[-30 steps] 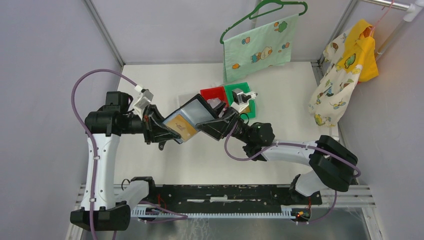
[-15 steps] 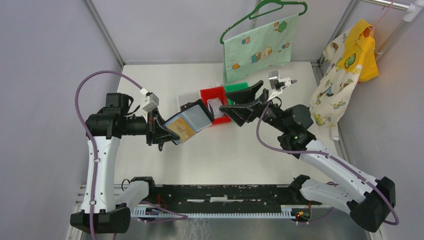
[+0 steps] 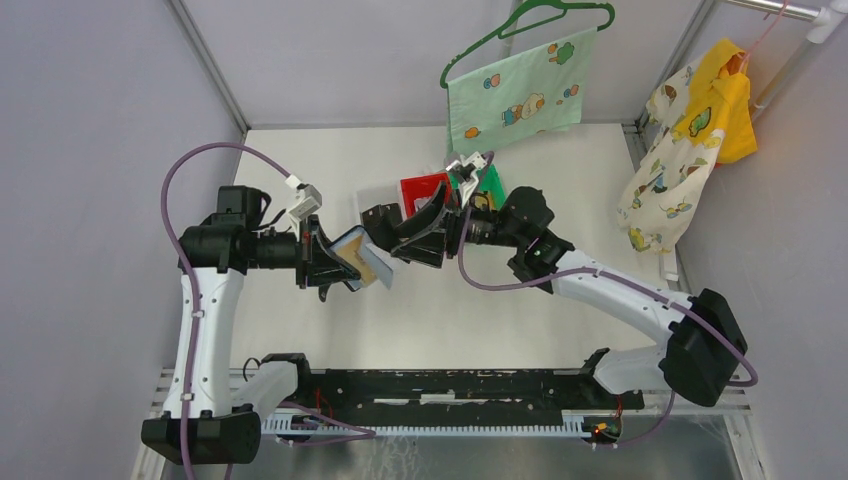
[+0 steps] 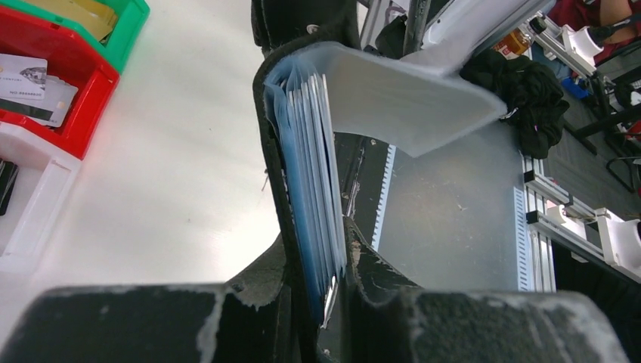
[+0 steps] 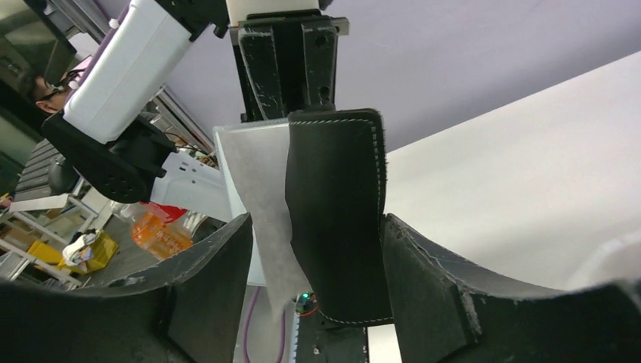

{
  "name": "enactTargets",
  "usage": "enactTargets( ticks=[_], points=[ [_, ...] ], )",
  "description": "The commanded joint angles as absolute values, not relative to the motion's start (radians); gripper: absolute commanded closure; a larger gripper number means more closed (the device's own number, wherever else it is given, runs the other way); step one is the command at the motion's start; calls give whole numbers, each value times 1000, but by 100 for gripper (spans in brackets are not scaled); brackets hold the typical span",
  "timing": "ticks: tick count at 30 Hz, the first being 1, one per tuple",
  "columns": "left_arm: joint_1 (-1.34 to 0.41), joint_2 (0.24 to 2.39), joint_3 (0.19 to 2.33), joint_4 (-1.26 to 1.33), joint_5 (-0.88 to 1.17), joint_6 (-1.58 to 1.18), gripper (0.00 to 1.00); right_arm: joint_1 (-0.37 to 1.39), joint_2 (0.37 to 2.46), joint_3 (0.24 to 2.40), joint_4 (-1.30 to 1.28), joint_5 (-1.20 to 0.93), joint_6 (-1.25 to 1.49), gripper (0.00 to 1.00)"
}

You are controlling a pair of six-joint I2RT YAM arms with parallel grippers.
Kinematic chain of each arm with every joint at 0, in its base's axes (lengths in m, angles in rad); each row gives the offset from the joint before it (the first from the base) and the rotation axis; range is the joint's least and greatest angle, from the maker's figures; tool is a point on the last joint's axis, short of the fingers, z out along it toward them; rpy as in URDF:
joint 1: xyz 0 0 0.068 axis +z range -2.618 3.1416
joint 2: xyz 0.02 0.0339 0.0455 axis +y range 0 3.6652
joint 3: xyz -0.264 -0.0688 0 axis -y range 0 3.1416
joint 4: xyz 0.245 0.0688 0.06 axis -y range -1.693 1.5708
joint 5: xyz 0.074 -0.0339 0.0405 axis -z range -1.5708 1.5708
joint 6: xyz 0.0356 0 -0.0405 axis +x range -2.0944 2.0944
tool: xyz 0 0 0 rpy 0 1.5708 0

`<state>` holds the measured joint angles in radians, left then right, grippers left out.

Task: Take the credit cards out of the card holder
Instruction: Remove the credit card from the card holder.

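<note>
Black leather holder hangs open above the table, between the two arms. The left gripper is clamped on one edge of the holder. A stack of clear grey-blue sleeves rises from between its fingers, and one sleeve curls outward. A tan-gold card shows in the sleeve that faces the top camera.

The right gripper has its jaws apart and straddles the flap of the holder. The flap lies against one finger. On the other side there is a gap, with a translucent sleeve in it.

On the table, the red bin holds whitish cards. The green bin, touching it, holds tan-gold cards. A white bin adjoins the red bin on the opposite side.
</note>
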<state>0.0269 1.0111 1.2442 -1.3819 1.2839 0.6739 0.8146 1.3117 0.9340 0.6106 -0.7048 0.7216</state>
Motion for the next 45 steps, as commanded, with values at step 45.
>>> enactTargets(
  ticks=[45],
  points=[
    [31,1062,1304,-1466,1322,636,98,897,1381,1061,512,-804,671,41]
  ],
)
